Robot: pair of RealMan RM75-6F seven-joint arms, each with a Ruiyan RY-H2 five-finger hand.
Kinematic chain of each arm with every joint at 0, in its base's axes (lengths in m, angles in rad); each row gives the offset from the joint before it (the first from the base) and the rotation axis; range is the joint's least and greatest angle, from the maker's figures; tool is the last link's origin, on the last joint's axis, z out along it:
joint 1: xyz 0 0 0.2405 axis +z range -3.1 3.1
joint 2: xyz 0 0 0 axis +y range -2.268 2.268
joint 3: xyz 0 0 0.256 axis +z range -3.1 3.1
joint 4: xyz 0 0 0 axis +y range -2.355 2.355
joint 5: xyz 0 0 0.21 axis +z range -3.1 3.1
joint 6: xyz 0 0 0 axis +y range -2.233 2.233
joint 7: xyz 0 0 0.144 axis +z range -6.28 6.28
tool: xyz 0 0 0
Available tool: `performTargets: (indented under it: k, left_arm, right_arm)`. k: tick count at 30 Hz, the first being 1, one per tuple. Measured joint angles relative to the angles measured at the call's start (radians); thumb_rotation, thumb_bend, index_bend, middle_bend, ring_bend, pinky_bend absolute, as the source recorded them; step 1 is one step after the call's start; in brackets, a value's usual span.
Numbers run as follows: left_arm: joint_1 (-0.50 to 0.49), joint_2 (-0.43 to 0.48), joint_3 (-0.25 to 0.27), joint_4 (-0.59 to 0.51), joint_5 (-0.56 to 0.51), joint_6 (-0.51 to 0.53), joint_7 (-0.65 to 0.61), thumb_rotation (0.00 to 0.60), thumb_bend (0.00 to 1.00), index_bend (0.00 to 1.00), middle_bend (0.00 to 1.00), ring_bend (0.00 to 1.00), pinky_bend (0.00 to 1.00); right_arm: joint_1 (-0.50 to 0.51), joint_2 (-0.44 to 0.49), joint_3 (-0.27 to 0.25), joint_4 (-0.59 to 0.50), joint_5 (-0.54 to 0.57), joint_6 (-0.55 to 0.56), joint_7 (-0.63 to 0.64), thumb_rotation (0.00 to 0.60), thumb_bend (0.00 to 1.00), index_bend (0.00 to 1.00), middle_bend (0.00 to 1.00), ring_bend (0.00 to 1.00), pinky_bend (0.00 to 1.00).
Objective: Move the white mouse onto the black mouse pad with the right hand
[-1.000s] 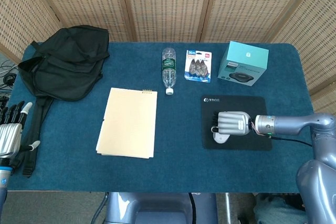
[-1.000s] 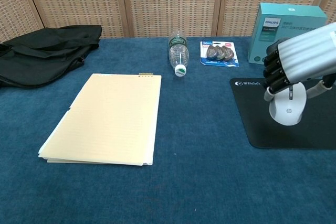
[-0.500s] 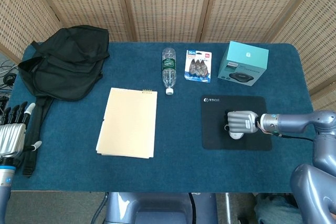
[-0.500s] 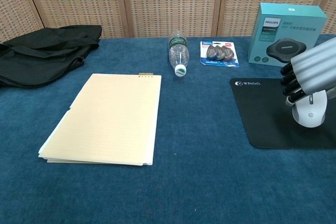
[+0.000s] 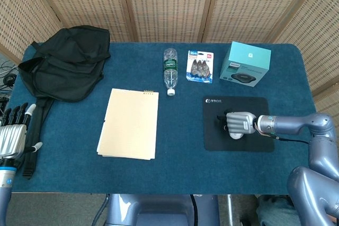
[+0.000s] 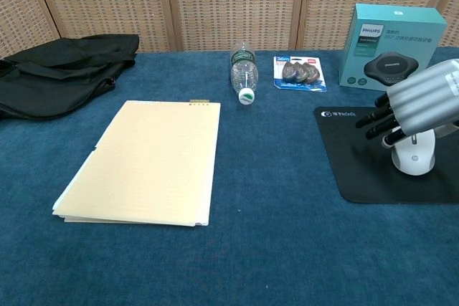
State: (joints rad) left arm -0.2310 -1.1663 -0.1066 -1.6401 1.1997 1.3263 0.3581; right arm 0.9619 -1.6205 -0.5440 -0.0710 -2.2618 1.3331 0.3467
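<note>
The white mouse (image 6: 414,155) is over the black mouse pad (image 6: 358,170), toward its middle, still in the right hand's grasp. That is the spot the task asks for, but the placing itself is still under way.

The right hand (image 6: 416,105) hovers right over the mouse, its fingers (image 6: 376,121) spread and reaching forward past the mouse's nose while thumb and finger still hold it. From the chest view the palm seems to sit just above the mouse's back; whether it touches cannot be told. The splayed fingers read as a release just starting, but the mouse is still held.

In the head view the right hand (image 5: 238,123) covers most of the mouse (image 5: 234,134), with only a pale sliver peeking out beneath.

The left hand (image 5: 11,136) waits off the table's near-left edge, fingers upright and apart, holding nothing. It has no part in this job.

The likely remaining steps are setting the mouse down, letting go and lifting the right hand straight up, so no finger drags the mouse off the pad.
</note>
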Motion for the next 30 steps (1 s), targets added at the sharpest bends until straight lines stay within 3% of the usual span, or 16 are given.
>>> performTargets:
  k: [2,7,11,20,30]
  left_arm:
    - [-0.001,-0.001,0.001,0.001,-0.001,-0.003,0.001,0.600,0.00,0.00,0.00,0.00,0.00]
    - [-0.003,-0.003,0.000,0.003,-0.004,-0.004,0.002,0.600,0.00,0.00,0.00,0.00,0.00]
    - [-0.002,-0.002,0.001,0.002,-0.003,-0.002,0.003,0.600,0.00,0.00,0.00,0.00,0.00]
    - [-0.004,-0.001,0.002,0.000,-0.004,-0.005,0.001,0.600,0.00,0.00,0.00,0.00,0.00]
    - [0.001,0.012,0.006,-0.015,0.016,0.003,-0.021,0.600,0.00,0.00,0.00,0.00,0.00]
  right_arm:
    - [0.000,-0.004,-0.001,0.001,0.004,-0.015,-0.008,0.600,0.71,0.28,0.01,0.00,0.26]
    - [0.000,-0.015,0.002,-0.002,0.025,-0.063,-0.038,0.600,0.46,0.03,0.00,0.00,0.11]
    - [-0.001,-0.020,0.007,-0.005,0.042,-0.068,-0.056,0.600,0.36,0.00,0.00,0.00,0.01]
    - [-0.006,-0.016,0.014,-0.009,0.070,-0.063,-0.069,0.600,0.34,0.00,0.00,0.00,0.00]
    - [-0.026,0.050,0.039,-0.017,0.113,0.025,-0.082,0.600,0.34,0.00,0.00,0.00,0.00]
